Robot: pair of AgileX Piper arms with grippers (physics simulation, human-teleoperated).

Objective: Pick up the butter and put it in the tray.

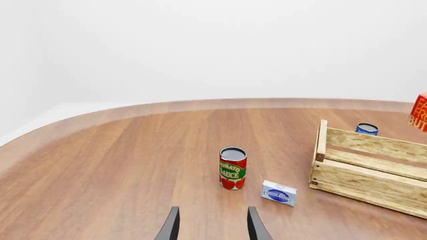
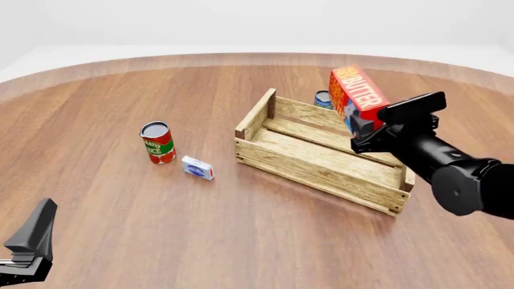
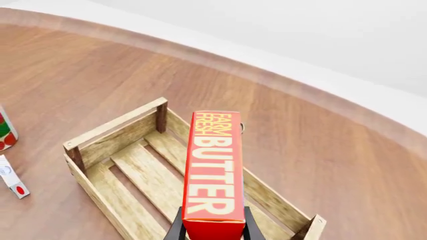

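holding: right gripper clamps butter, upper right of frame, above tray;
left gripper: fingers apart, lower left

The right gripper, at the end of its black arm reaching in above the tray's right half, clamps the butter, while the left gripper hangs parted, well left of the tray.

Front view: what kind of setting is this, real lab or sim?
Looks like a simulator render, not a real lab: a bare wooden table against blank white, grocery props like the butter and tomato sauce can, and a slatted tray.
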